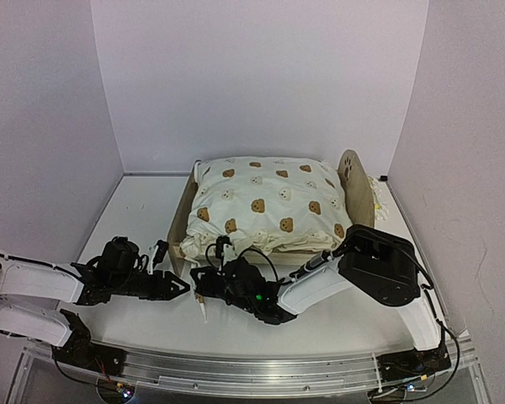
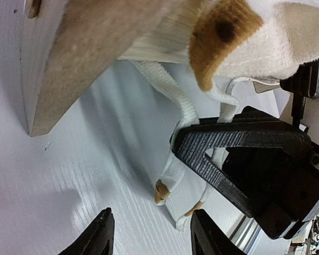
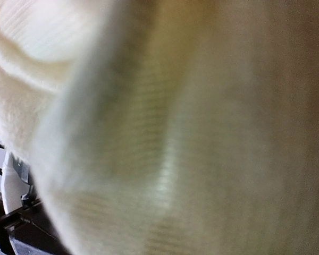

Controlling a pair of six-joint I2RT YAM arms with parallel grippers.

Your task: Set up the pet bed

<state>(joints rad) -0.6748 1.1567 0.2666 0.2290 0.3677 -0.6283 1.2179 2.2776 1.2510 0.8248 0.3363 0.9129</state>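
On the white surface (image 1: 135, 210) the small light-wood pet bed with arched end boards (image 1: 182, 223) sits toward the back, a cream bear-print cushion (image 1: 269, 206) lying on it. At its near left corner the left claw (image 2: 150, 234) has its fingers apart around nothing. The right claw (image 1: 204, 278) is closed by the cushion's dangling white ties (image 2: 173, 175).

Plain white back wall (image 1: 261, 76), matte. Left wall (image 1: 42, 126) and right wall (image 1: 471, 126) were same white, closing in booth on three sides. White table (image 1: 135, 210) spanned booth; fine grain showed in left wrist view. Aluminium rail (image 1: 252, 370) ran along near edge. Light soft, even; shadows faint.
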